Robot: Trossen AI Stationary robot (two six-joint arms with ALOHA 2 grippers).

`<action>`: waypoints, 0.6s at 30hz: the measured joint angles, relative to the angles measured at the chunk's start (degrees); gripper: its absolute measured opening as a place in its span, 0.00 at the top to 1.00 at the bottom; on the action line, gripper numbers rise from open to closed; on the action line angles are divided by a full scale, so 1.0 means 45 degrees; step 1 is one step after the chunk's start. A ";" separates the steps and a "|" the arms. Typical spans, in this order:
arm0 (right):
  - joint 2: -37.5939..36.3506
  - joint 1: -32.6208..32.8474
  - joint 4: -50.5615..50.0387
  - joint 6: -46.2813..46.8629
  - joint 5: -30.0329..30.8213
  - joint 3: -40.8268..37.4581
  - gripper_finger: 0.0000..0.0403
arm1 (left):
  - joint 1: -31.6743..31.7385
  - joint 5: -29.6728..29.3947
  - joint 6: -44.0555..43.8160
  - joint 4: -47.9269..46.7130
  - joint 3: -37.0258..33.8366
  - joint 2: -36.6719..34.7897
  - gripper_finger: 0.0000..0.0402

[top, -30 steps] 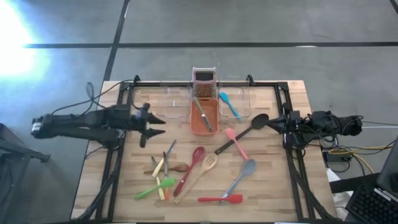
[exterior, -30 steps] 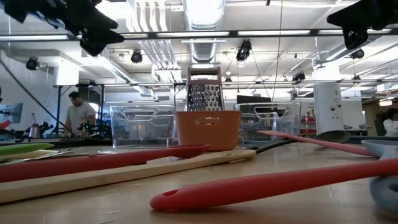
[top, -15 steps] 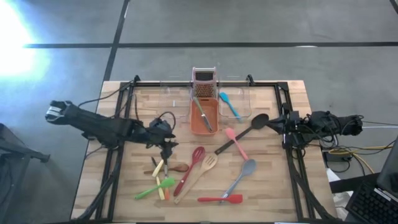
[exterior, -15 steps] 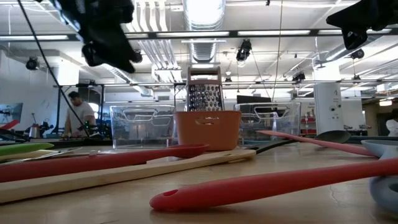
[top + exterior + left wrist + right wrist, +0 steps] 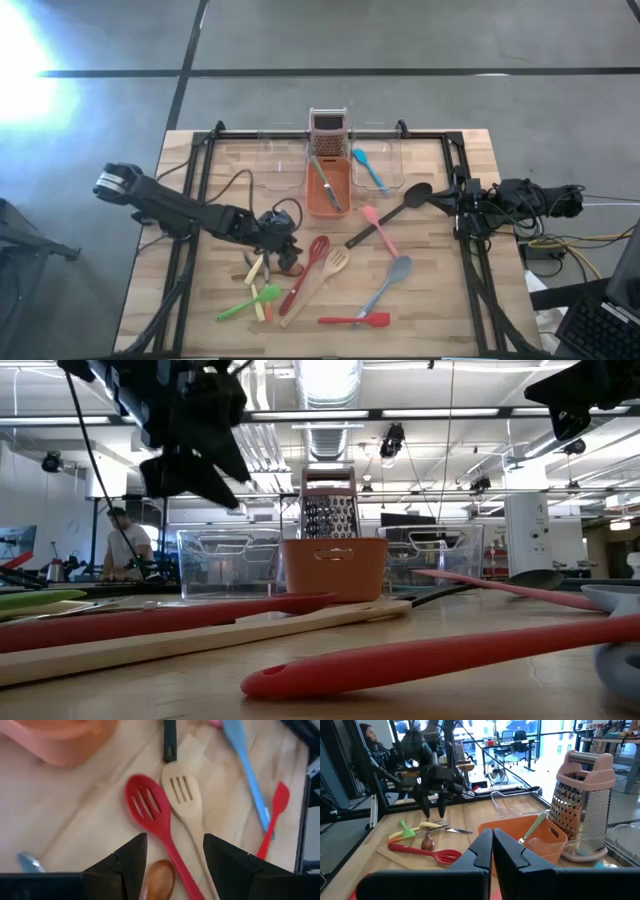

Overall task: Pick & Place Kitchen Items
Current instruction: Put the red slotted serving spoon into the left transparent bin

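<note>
The left gripper [image 5: 283, 238] has swung inward, jaws spread, probably over the wooden spoon [image 5: 159, 880] beside the red spoon [image 5: 148, 808]; pick pending

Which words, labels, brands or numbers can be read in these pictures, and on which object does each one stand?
None can be read. The orange tub, the grater and the red slotted spoon carry no visible print. Any signs in the room behind the table are too small and blurred to read.

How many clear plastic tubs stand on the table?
2: the left clear tub beside the orange tub; the right clear tub on its other side, holding a blue spatula.
</note>
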 joint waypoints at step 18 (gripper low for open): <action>0.0000 0.0000 0.0004 -0.0005 0.0005 0.0000 0.98 | 0.0005 0.0827 -0.1035 0.1112 0.0427 0.2076 0.51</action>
